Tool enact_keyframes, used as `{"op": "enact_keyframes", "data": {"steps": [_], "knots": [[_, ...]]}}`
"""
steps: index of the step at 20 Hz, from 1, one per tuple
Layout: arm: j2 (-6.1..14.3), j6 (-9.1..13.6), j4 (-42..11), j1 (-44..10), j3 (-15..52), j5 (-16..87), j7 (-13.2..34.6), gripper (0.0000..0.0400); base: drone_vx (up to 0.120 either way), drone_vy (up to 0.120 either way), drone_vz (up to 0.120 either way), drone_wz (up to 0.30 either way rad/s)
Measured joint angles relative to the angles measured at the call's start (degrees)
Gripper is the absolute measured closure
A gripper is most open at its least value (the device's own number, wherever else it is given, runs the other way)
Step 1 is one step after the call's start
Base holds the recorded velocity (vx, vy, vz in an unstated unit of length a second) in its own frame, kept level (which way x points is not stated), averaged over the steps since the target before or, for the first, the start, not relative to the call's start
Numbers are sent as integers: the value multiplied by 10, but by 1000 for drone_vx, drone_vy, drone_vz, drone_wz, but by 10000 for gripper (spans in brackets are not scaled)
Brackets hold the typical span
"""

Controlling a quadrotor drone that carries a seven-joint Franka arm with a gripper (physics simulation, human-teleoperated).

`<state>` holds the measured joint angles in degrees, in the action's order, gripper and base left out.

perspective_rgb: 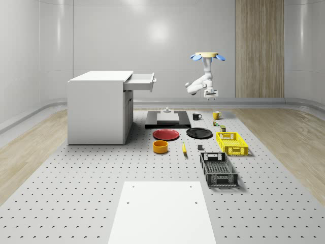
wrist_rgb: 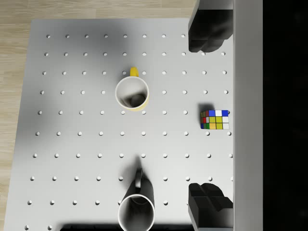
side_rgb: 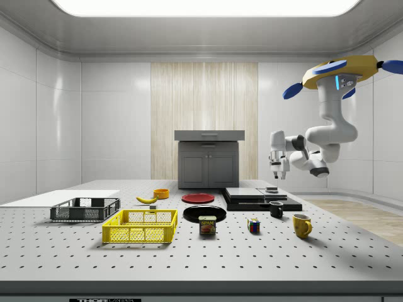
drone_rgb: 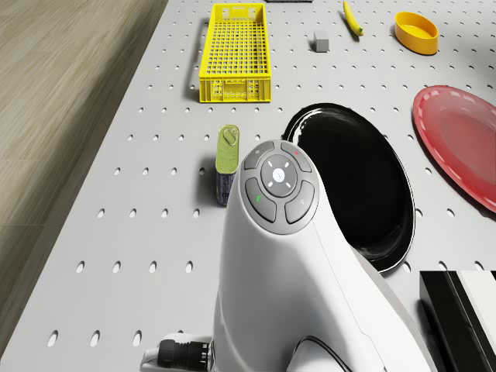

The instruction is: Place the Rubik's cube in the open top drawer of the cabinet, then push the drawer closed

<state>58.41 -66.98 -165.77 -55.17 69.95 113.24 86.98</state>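
Note:
The Rubik's cube (wrist_rgb: 214, 119) lies on the perforated table between a yellow mug (wrist_rgb: 132, 93) and a tin can (side_rgb: 207, 225), well below my gripper (wrist_rgb: 207, 115). The gripper is open, and both dark fingertips (wrist_rgb: 207, 31) frame the cube from high up with nothing between them. The drone (perspective_rgb: 207, 56) hovers above the table's far right part, with the arm hanging under it and the gripper (perspective_rgb: 209, 94) pointing down. The white cabinet (perspective_rgb: 99, 107) stands at the whole-scene view's left, and its top drawer (perspective_rgb: 139, 81) is pulled out.
A black mug (wrist_rgb: 136, 207) stands near the cube. A black plate (drone_rgb: 360, 186), red plate (drone_rgb: 461, 147), yellow basket (drone_rgb: 235, 54), banana (drone_rgb: 353, 17), orange bowl (drone_rgb: 416, 31) and dark basket (perspective_rgb: 218, 169) lie on the table. A black-and-white slab (perspective_rgb: 168, 119) sits by the cabinet.

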Motion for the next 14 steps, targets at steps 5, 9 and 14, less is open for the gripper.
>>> {"op": "enact_keyframes", "data": {"steps": [5, 9, 14], "knots": [[20, 1, -2, -28, 15, 4, 20, 0, 120, 0, -120, 0], [34, -5, -1, -41, 23, 1, 29, 0, 120, 50, -30, 0], [50, -15, -1, -51, 30, -6, 38, 0, 120, 32, -64, 0]]}}
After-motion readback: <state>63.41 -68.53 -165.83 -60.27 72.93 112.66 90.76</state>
